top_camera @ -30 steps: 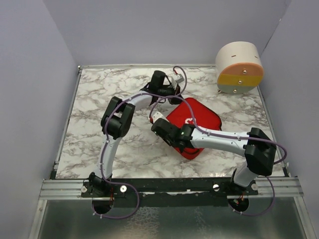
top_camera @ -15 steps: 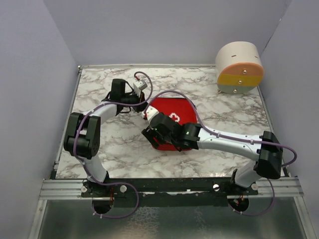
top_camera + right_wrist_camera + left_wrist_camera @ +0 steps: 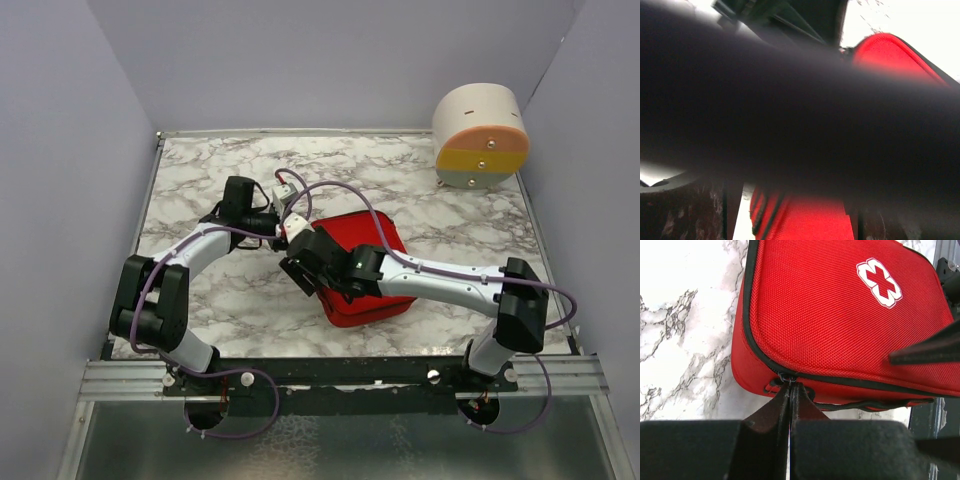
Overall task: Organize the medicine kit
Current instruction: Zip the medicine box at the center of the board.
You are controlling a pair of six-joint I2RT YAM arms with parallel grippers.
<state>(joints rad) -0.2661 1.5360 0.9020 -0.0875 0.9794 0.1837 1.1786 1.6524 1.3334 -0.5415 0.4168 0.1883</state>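
Nearest: right gripper (image 3: 298, 272) is hanging over the near-left corner of the medicine kit (image 3: 372, 236) — its wrist view is blurred, but its jaws are apart. The kit is lying lid-down-shut, cross up, mid-table (image 3: 200, 170). At its left edge the left gripper (image 3: 789, 390) is pinching together on the zipper pull (image 3: 785, 377). Far right — round drawer container (image 3: 481, 135) is standing well apart.
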